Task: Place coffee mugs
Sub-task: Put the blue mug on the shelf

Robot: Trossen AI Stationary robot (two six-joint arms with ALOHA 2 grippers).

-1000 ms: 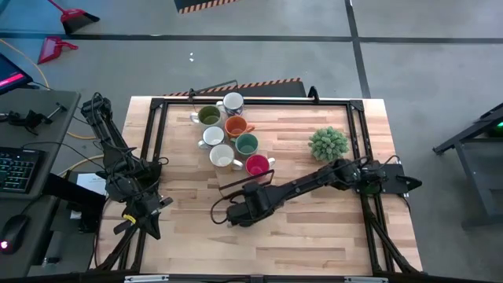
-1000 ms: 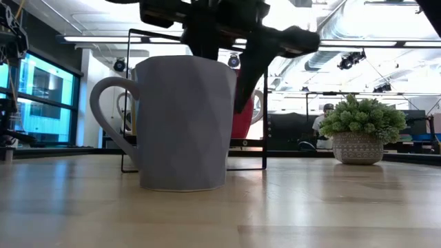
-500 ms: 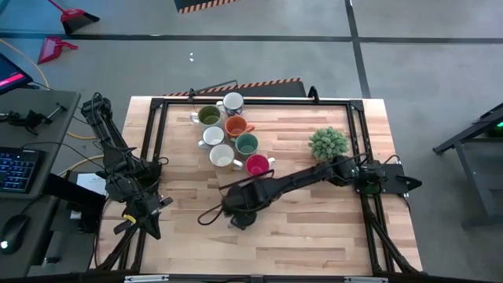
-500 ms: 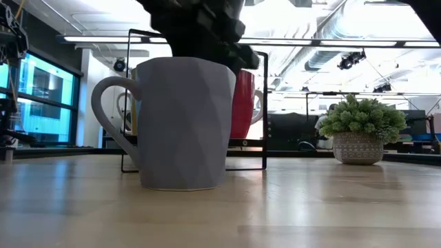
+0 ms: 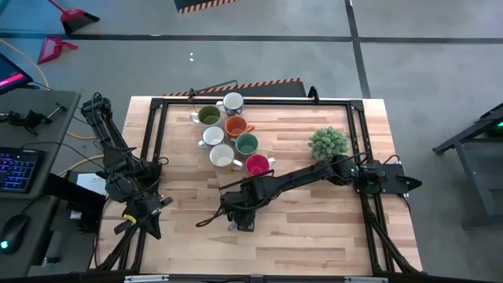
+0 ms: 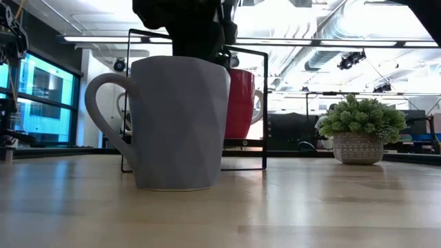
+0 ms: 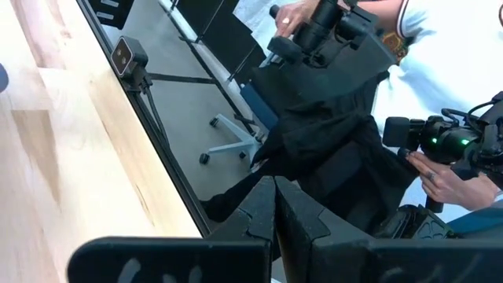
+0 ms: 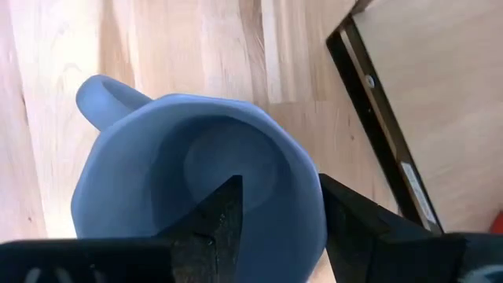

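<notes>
blue mug sits upright on the table, near the middle of its front half. we see the right gripper straddling its rim, one finger inside the cup and the other outside the wall, jaws set fairly wide on it. only the right wrist view shows this straddle and the blue colour; in the high view the arm hides the mug and we mark only the gripper.

low view gives what the others lack: the mug appears to rest with its base on the wood, handle sticking out sideways, dark gripper coming down onto its rim from above. behind it the red mug and, off to one side, the plant.

high view alone shows the cluster at the back of the table: white mug, olive mug, orange mug, second white mug, teal mug, cream mug, red mug, close together. plant stands apart from them, toward the right.

left gripper waits above the table, just inside its left edge; left wrist view shows its fingers pressed together, and a person's hands on black hand controllers beyond.
</notes>
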